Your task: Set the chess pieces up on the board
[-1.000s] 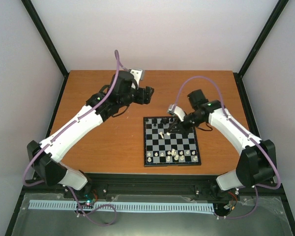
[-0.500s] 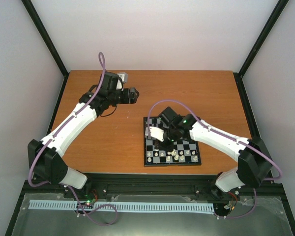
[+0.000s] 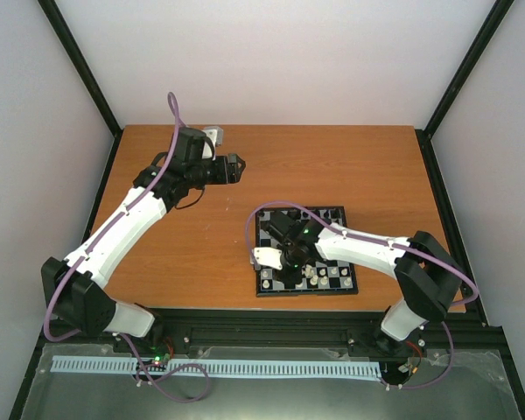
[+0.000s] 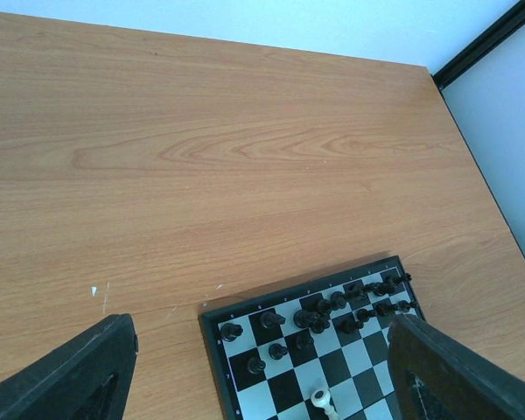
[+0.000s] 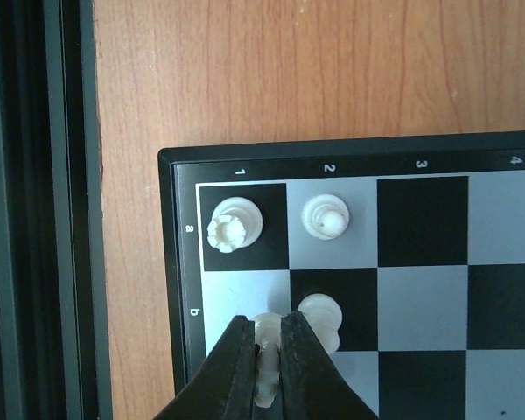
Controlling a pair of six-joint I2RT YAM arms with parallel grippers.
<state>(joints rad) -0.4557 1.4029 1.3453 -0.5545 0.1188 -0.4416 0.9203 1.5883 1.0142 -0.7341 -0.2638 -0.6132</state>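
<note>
Your right gripper [image 5: 264, 350] is clamped on a cream-white piece [image 5: 263, 329] over a light square near the corner of the board [image 5: 182, 262]. A rook [image 5: 233, 224] sits at its 11 o'clock and a pawn [image 5: 320, 313] just beside at 3 o'clock. Lower it straight, centre it, and part the fingers only slightly to spare that pawn. Your left gripper [image 3: 232, 170] hangs spread apart over the table [image 3: 332, 166], at the board's 10 o'clock.

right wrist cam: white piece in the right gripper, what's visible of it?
The white piece is tiny, cream, glossy like plastic; its type is unreadable, mostly hidden. The right gripper pinches it from both sides above the light b1 square at the board corner. Contact with the square can't be told. A white pawn stands beside it.
</note>
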